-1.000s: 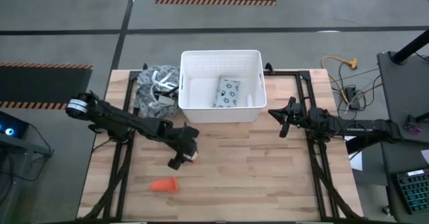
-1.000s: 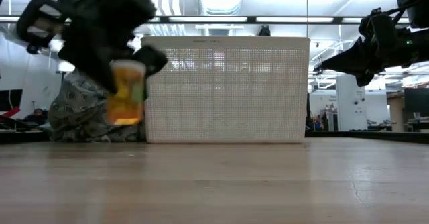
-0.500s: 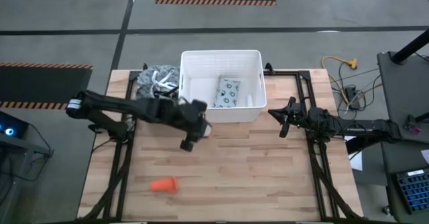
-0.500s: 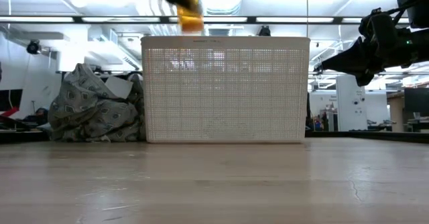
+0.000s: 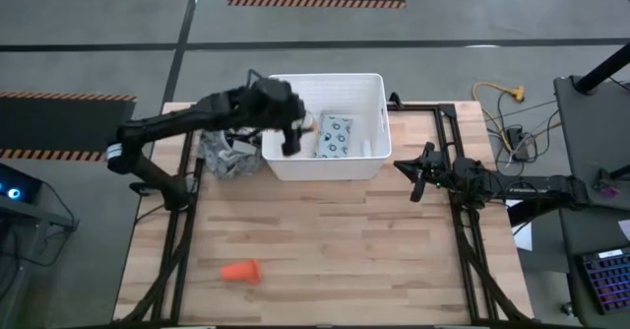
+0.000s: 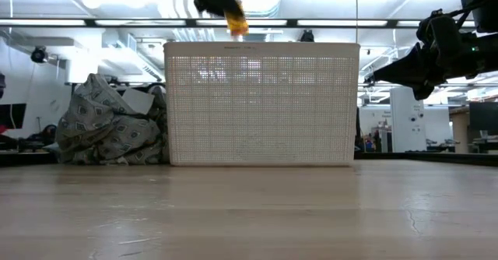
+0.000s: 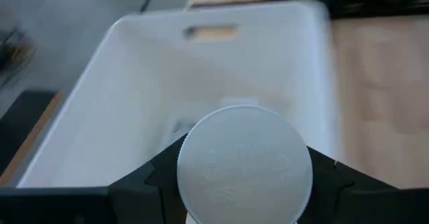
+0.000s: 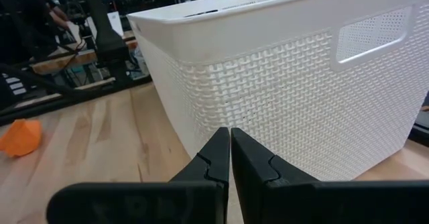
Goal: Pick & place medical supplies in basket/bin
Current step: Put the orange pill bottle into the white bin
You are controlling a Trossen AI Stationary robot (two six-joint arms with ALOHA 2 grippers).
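**Vial held over the tub, drop comes next**

Your vial (image 7: 244, 163) sits clamped between the left gripper's (image 5: 292, 135) fingers, white cap facing the wrist camera, so its long axis runs along the line of sight and down into the tub (image 5: 377, 85). From above, the gripper hangs over the tub's left part, inside the rim. The low view shows the orange body (image 6: 236, 26) just above the top edge of the tub wall, not yet down among the contents. What the coming move turns on, as I judge it: the tub floor lies straight below the vial, so you need only lower or let go, with no sideways shift.

Inside the tub the grey-green packet (image 5: 336, 137) lies flat towards the middle, just beside the gripper, long side running front to back. A release here would likely land the vial on bare floor left of it, or against its edge.

The orange piece (image 5: 240, 271) lies alone on the table's front left, well apart from the tub. The left arm is the nearer one for it.

The right gripper (image 5: 417, 183) waits to the right of the tub, fingers pressed together and empty.

The cloth heap (image 5: 221, 147) rests against the tub's left wall.

The cap carries faint raised lettering, too blurred to read. The packet's ring marks show, but no words.
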